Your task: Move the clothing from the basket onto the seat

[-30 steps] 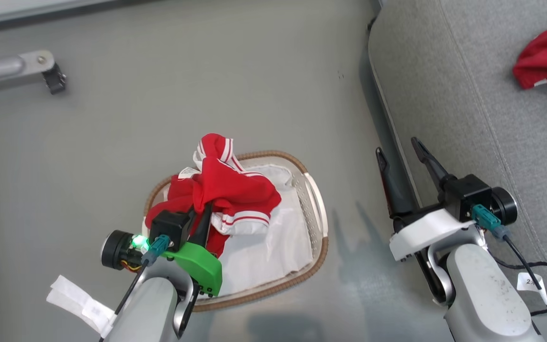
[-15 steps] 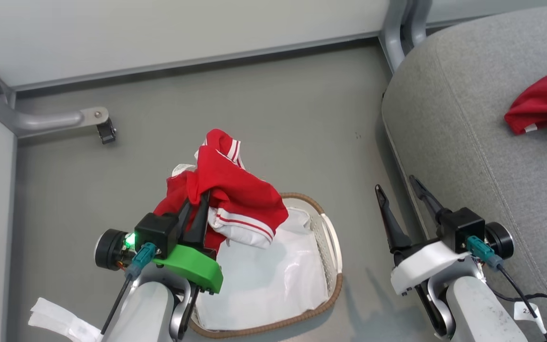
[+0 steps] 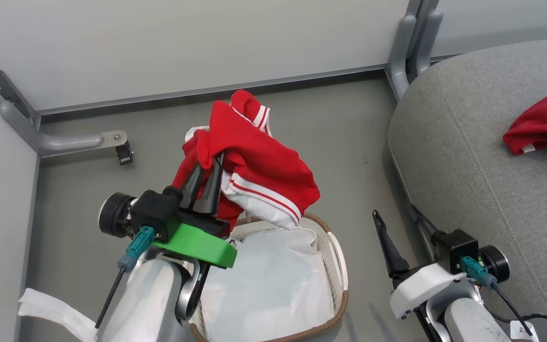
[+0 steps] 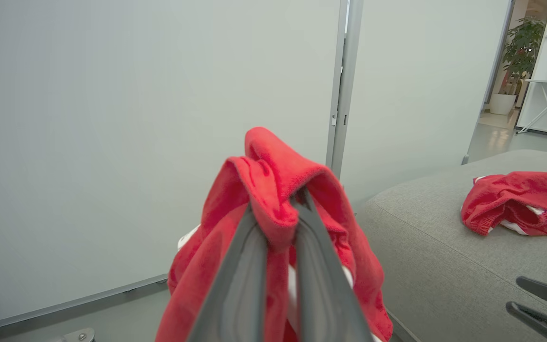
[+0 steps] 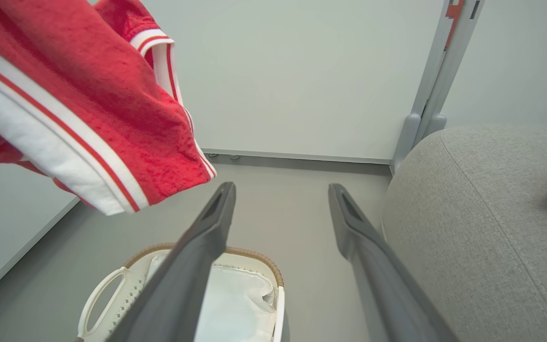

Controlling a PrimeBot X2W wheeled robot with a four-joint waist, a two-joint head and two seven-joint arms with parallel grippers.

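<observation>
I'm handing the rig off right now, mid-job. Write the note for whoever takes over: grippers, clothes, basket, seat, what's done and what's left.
Left gripper: shut on a red garment, which hangs above the basket, clear of its rim.
Right gripper: open and empty, low beside the seat.
Done: a second red garment lies on the seat. The basket's visible part holds the white sheet and no red; the left arm hides its near corner.
Left: carry the held garment right, over the seat, and release it.
</observation>
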